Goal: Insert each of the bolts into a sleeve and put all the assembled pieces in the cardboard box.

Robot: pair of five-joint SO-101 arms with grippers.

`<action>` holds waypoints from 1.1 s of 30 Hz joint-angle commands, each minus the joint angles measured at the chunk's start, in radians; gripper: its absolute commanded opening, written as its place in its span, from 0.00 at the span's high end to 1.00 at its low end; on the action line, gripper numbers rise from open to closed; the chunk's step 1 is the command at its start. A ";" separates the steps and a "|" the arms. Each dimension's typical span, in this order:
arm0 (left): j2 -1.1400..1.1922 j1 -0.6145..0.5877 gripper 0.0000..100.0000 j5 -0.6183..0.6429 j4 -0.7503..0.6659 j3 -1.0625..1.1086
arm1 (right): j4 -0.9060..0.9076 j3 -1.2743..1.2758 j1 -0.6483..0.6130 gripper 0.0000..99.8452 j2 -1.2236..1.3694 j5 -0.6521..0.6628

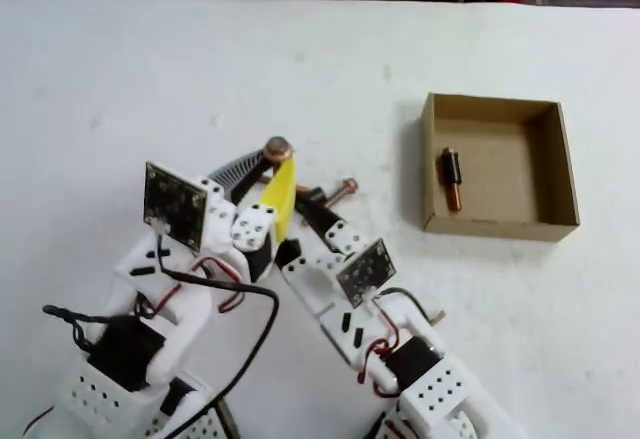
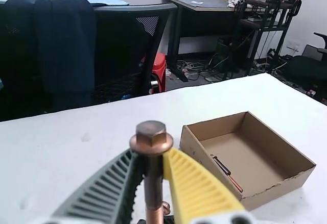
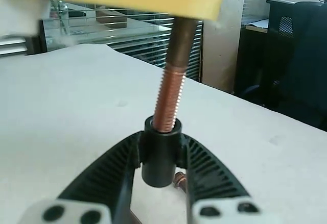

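My left gripper point(image 2: 152, 155), with one grey and one yellow finger, is shut on a copper bolt point(image 2: 151, 134) just below its hex head. The bolt's threaded tip point(image 3: 171, 96) sits in the mouth of a black sleeve point(image 3: 162, 155). My right gripper point(image 3: 162, 150), with black fingers, is shut on that sleeve. In the high view both grippers meet at the table's middle, the left gripper point(image 1: 275, 159) over the right gripper point(image 1: 306, 199). One assembled piece point(image 1: 452, 179) lies inside the cardboard box point(image 1: 500, 227).
A second loose copper bolt point(image 1: 342, 189) lies on the white table just right of the grippers, between them and the box. The table's far edge borders chairs and desks point(image 2: 127, 45). Open table surface stretches left and behind.
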 commanded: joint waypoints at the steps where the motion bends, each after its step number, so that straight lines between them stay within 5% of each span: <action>1: -0.012 0.013 0.98 -0.011 -0.015 -0.006 | -0.027 0.008 0.010 0.98 -0.018 -0.014; 33: -0.012 -0.030 0.98 -0.009 -0.072 -0.002 | -0.027 0.008 0.013 0.98 -0.018 -0.014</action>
